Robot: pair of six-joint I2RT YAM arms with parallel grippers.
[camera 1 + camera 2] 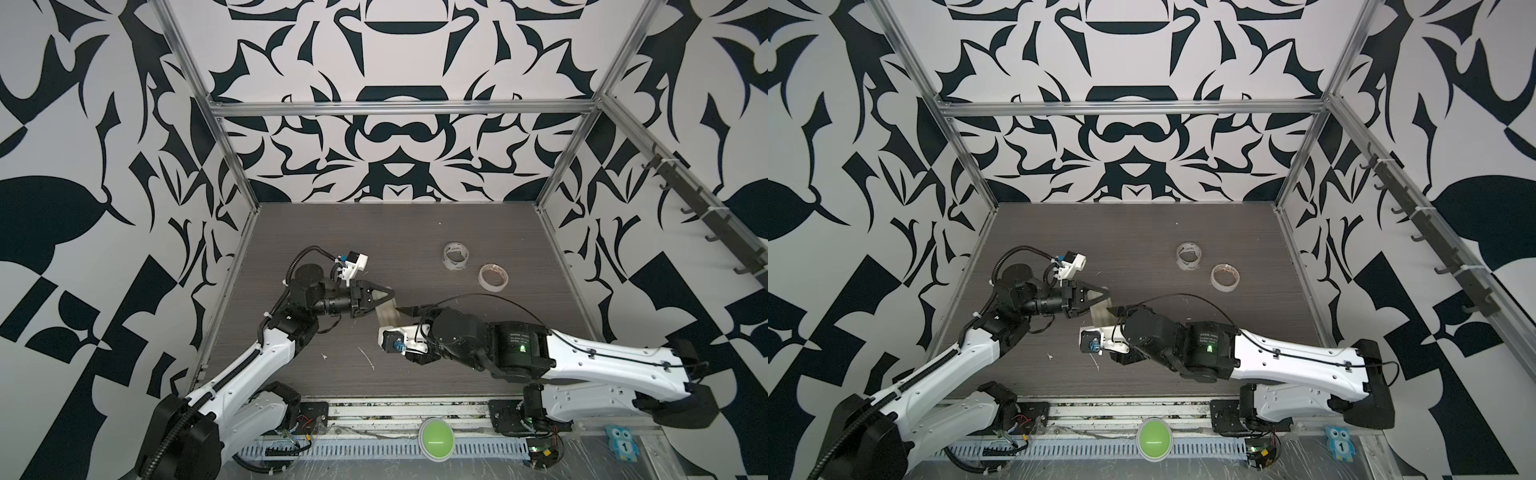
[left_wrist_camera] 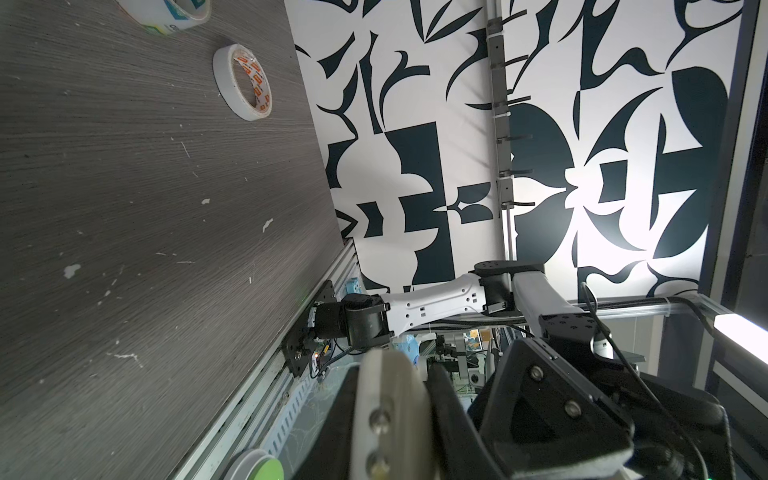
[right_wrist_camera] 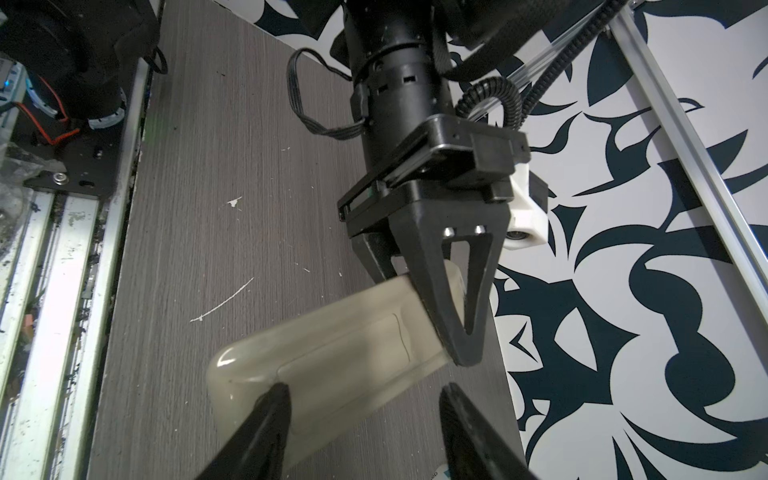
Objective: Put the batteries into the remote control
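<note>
— 2 claws at the remote control (image 3: 332, 361): how do they stand?
— Its pale back shows, and the left claw (image 1: 388, 297) pinches one end over the middle of the surface (image 1: 415, 232). The right claw (image 3: 365, 399) is spread, fingertips by the free end. 2 tape rolls (image 1: 456, 257) lie close together.

Left arm (image 1: 266, 353): reaches in from 7 o'clock in both top views, elbow bent, wrist turned toward 3 o'clock.
Left pincer (image 1: 388, 296): clamped tight on one end of the remote control (image 3: 332, 365).
Right arm (image 1: 602, 361): stretched low from 4 o'clock toward 9 o'clock.
Right pincer (image 3: 363, 388): jaws apart, tips astride the remote control's other end.
</note>
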